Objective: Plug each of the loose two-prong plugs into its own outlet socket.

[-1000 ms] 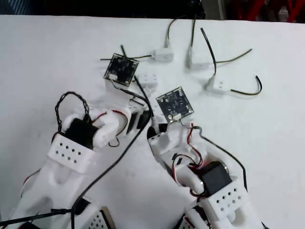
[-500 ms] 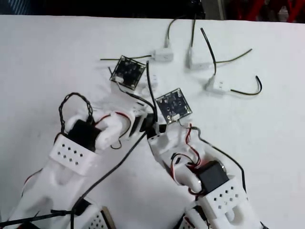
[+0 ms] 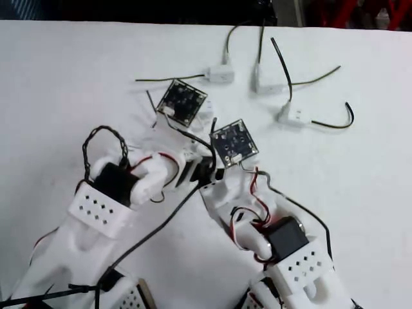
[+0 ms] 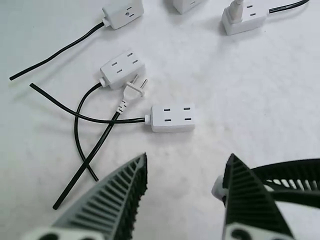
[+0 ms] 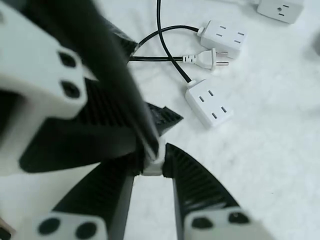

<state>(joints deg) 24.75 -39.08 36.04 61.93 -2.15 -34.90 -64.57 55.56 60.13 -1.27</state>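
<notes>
My left gripper is open above the table, nothing between its ribbed fingers. Just beyond it lies a white outlet socket on a black cord. A loose two-prong plug rests between that socket and a second socket. My right gripper is shut on a small white plug end, whose black cable runs up close past the camera. The same loose plug and two sockets lie beyond. In the high view both grippers meet mid-table.
Three more white sockets lie farther back, each with a dark cord; one socket has a plug in it. A long black cable crosses between the arms. The left arm's gripper body crowds my right gripper.
The left wrist has shifted right, toward the right gripper. The black cable's far part, which reached up the table, has drawn in toward the grippers. The right arm has hardly moved.
</notes>
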